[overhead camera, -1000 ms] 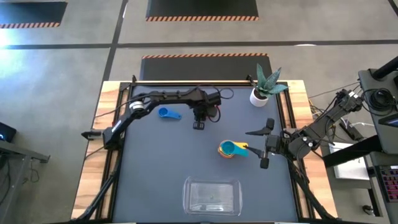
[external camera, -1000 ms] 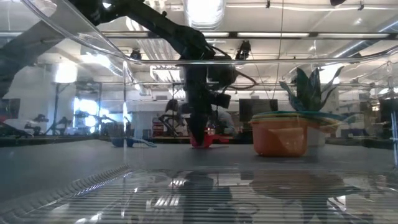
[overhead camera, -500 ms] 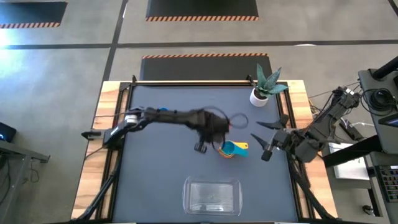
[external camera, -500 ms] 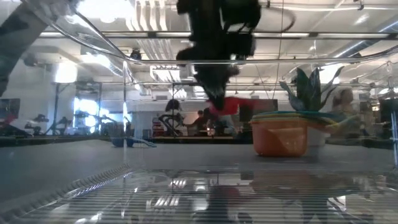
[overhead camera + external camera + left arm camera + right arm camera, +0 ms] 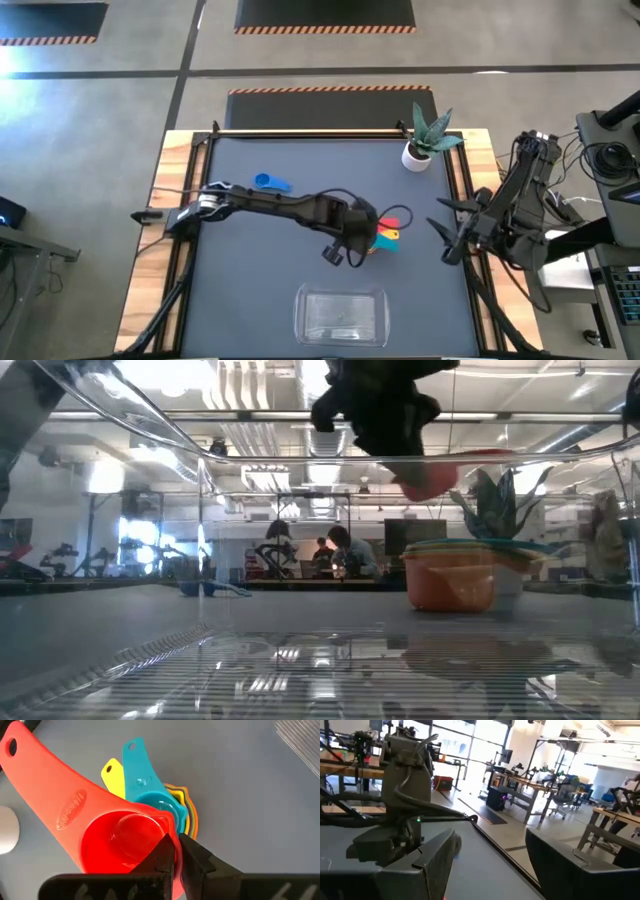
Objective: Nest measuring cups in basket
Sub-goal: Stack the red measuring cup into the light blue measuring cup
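One red cup point(image 5: 120, 837) is pinched at its rim by the left gripper point(image 5: 175, 851), held directly above the stack of nested cups point(image 5: 385, 240) near the centre of the counter point(image 5: 250, 270). A blue cup point(image 5: 268, 183) lies apart, toward the far side. The basket point(image 5: 341, 315) sits at the near edge. The right gripper point(image 5: 452, 228), fingers spread, waits off to the right side.

There are raised letters on the flat handle of the red cup point(image 5: 75, 810), but they are too blurry to read. The teal cup point(image 5: 145, 782) has a small mark on its handle too, and I cannot tell what it says. Nothing else that I can see here has words or numbers that can be read.
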Robot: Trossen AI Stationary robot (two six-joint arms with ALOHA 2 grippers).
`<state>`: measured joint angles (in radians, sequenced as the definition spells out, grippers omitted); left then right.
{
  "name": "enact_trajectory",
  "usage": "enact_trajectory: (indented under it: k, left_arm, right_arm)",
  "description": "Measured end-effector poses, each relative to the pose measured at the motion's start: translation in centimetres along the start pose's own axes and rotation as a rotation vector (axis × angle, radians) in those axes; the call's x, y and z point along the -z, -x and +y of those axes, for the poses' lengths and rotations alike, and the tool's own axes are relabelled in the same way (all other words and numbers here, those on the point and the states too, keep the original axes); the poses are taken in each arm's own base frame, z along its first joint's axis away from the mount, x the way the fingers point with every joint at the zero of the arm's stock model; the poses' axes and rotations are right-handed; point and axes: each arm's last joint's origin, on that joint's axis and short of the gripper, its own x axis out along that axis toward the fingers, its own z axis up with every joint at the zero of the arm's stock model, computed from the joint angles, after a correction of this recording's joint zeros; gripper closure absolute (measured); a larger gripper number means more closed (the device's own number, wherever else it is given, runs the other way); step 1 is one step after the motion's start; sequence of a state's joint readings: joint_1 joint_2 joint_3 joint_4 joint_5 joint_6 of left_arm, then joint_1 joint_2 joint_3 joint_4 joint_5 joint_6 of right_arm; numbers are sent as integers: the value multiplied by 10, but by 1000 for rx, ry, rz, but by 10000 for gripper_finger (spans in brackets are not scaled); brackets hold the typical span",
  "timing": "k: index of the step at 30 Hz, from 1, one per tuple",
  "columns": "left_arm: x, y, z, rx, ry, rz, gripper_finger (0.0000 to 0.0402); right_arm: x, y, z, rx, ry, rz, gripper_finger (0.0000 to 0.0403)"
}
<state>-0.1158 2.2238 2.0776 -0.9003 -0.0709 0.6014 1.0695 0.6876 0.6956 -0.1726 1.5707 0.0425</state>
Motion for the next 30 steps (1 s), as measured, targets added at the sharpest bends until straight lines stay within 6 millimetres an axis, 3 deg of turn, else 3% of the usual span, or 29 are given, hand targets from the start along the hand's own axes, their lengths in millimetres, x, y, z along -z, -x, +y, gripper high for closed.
enact_trajectory:
  k: [12, 30]
  left_arm:
    - [2, -12, 1, 94, -16, -130, 397]
    - [15, -29, 11, 3, 23, -121, 304]
  right_arm:
    - [0, 0, 0, 1, -3, 0, 170]
    - [1, 0, 0, 1, -10, 0, 170]
